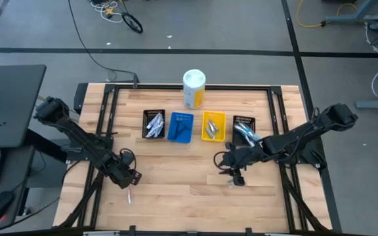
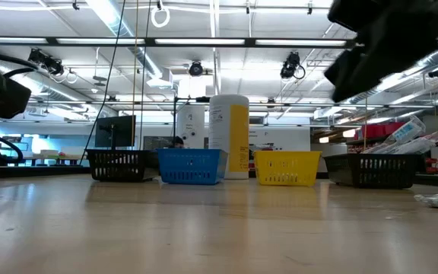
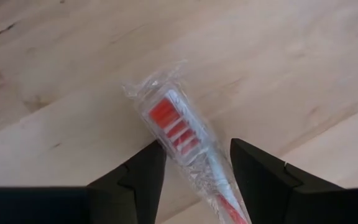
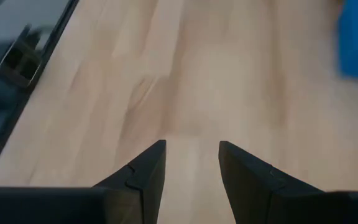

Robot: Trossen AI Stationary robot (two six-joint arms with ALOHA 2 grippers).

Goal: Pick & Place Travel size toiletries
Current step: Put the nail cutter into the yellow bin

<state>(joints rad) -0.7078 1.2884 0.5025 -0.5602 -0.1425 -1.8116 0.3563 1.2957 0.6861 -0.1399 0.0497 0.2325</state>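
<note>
Pick step: left gripper (image 3: 194,165), jaws apart, straddles the wrapped red toothbrush (image 3: 178,134) on the near-left counter (image 3: 291,68); next, clamp and lift. Right gripper (image 4: 191,163) hovers, jaws apart, empty.

High view: overhead, straight down, far, takes in whole pale wooden bench (image 1: 189,177) and both arms. Low view: bench-top height, level across boards toward room. Both share row of small rectangular bins (image 1: 195,126) and tall white-and-yellow cylindrical canister (image 2: 229,137). Left wrist view: very close, down past own claw (image 3: 197,163) at boards. Right wrist view: close, past own claw (image 4: 192,160) along bare boards.
</note>
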